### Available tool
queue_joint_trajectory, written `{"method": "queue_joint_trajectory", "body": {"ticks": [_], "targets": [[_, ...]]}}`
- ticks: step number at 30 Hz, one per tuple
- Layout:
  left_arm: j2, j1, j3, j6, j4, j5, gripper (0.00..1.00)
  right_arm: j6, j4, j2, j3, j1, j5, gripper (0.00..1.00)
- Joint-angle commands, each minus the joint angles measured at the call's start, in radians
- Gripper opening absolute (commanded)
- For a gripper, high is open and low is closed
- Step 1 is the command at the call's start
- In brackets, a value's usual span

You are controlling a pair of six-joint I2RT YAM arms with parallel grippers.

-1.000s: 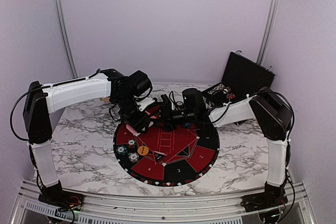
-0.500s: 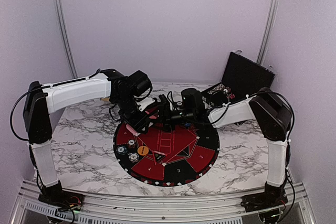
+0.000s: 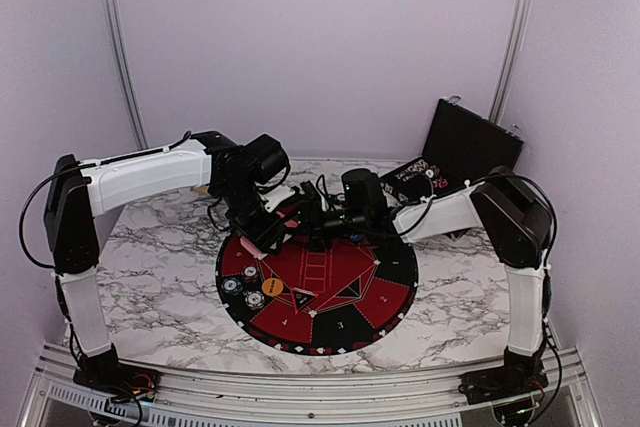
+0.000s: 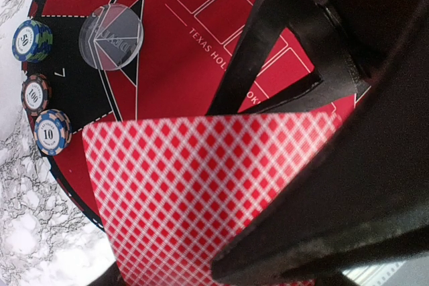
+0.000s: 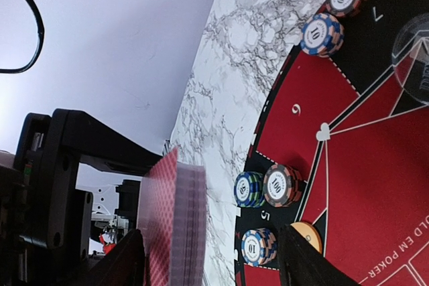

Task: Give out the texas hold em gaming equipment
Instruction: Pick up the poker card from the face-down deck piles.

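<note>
A deck of pink-red-backed playing cards (image 4: 201, 192) is clamped in my left gripper (image 3: 262, 237), shut on it above the mat's far left edge. In the right wrist view the same deck (image 5: 174, 226) stands edge-on just inside my right gripper's (image 5: 211, 262) left finger. That gripper is open and level with the deck; whether it touches the deck I cannot tell. Poker chip stacks (image 5: 281, 184) and an orange disc (image 5: 307, 234) lie on the mat's rim. More chip stacks (image 4: 35, 93) sit by a clear disc (image 4: 110, 37).
The round red-and-black mat (image 3: 380, 287) covers the middle of the marble table. An open black case (image 3: 470, 142) stands at the back right. The two wrists are close together over the mat's far side.
My right gripper has edged a little to the left, toward the deck. The left arm and the deck have stayed put.
</note>
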Motion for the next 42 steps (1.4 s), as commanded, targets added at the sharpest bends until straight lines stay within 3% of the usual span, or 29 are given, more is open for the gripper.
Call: {"method": "queue_joint_trajectory", "body": {"ticks": [1,31,42], "targets": [[-0.036,0.005,0.02,0.013,0.008,0.0,0.33,-0.041,-0.051,0.012,0.036,0.009,0.031,0.66],[-0.041,0.005,0.01,0.015,0.009,-0.004,0.33,-0.056,-0.066,-0.056,-0.01,-0.019,0.063,0.63],[-0.036,0.005,0.012,0.015,0.009,-0.001,0.33,-0.019,0.047,-0.055,0.005,0.007,-0.007,0.69]]}}
